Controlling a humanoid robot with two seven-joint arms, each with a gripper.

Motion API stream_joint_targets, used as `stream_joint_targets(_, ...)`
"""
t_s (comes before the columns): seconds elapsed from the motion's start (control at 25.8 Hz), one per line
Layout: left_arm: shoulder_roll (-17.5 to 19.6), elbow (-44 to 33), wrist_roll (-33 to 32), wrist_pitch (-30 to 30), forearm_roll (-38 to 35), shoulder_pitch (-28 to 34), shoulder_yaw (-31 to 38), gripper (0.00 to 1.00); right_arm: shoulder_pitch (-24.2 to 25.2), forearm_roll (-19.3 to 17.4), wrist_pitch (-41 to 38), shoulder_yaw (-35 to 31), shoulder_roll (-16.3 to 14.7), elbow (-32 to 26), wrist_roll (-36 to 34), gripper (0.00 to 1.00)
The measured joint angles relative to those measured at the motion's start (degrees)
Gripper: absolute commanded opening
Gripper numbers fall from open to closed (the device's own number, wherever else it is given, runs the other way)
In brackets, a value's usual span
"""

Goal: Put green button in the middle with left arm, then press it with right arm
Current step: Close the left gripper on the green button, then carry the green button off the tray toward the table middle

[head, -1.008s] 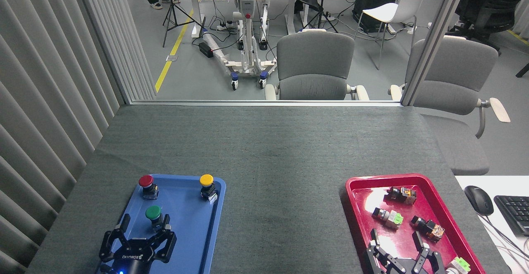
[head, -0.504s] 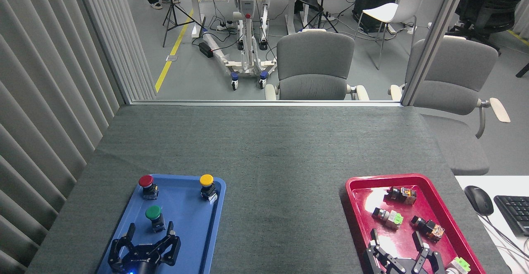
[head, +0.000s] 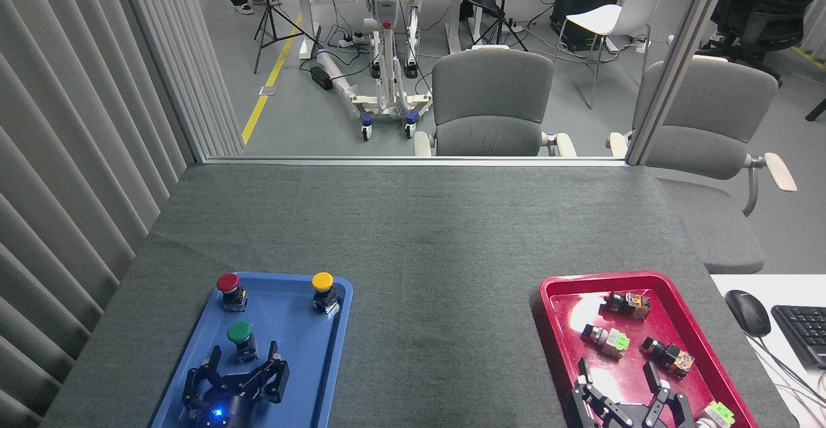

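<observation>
The green button (head: 240,336) stands upright in the blue tray (head: 300,350), below the red-capped and yellow-capped buttons. My left gripper (head: 244,358), black with a blue light at its base, is open just in front of the green button, its fingers reaching to either side of the button's black base without closing on it. My right gripper (head: 621,376) hangs open over the near end of the red tray (head: 555,286), holding nothing. Between the two trays lies the middle (head: 439,299), bare grey cloth.
A red-capped button (head: 229,288) and a yellow-capped button (head: 323,289) stand at the blue tray's far end. Several small switch parts lie in the red tray. A mouse (head: 747,312) and keyboard (head: 803,332) sit on a white surface at right.
My left gripper has shifted right and drawn back toward the near edge, its fingers now sitting lower around the green button's base. The right gripper and the buttons have not moved.
</observation>
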Motion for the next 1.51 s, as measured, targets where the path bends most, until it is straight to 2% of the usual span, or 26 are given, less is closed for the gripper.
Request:
stream_joint_targets(0.08,-0.03,2.00,0.01,0.09,0.07,-1.17,0.07,0.94,0.00,0.01,0.00,-0.02,0.02,0.00,0.13,1.00)
stream_joint_targets(0.35,-0.12,5.49,0.02,0.29,0.14,-3.29,0.34,0.63,0.01,0.02,0.00,-0.15,0.05,0.23,0.34,1.00)
stream_joint_targets(0.43,-0.23,5.79,0.07,0.49,0.15,-3.45,0.43,0.49,0.04,0.02,0.00,-0.25,0.05,0.29,0.36,1.00)
stream_joint_targets(0.62,-0.25,6.09,1.68,0.53,0.09,-3.60,0.21,0.02,0.35,-0.01,0.11,-0.54,0.02,0.35,0.53,1.00)
stream_joint_targets(0.74,-0.11,5.84,4.02,-0.77,-0.02,-3.29,-0.04,0.00,0.46,-0.01,0.31,-0.69,-0.03,0.40,0.36,1.00)
stream_joint_targets(0.81,0.10,4.89,5.17,-3.68,-0.14,-2.90,-0.16,0.00,0.50,0.00,0.37,-0.74,-0.05,0.41,0.25,1.00)
stream_joint_targets(0.97,0.58,1.15,6.00,-17.12,-0.57,-2.71,-2.96,0.00,0.51,0.01,0.44,-0.76,-0.03,0.41,0.17,1.00)
stream_joint_targets(1.05,0.72,0.21,6.03,-24.33,-0.72,-3.82,-6.56,0.00,0.52,0.02,0.44,-0.76,0.00,0.40,0.15,1.00)
stream_joint_targets(1.12,0.51,0.38,5.92,-28.52,-0.81,-5.53,-11.32,0.00,0.56,0.03,0.44,-0.78,0.03,0.38,0.13,1.00)
stream_joint_targets(1.28,-2.37,5.27,5.45,-28.59,-0.90,-10.49,-20.71,0.00,0.58,0.13,0.44,-0.82,0.37,0.43,0.13,1.00)
stream_joint_targets(1.51,-6.08,11.69,5.01,-26.05,-1.54,-14.38,-28.54,0.00,0.60,0.36,0.44,-0.75,1.15,0.53,0.12,1.00)
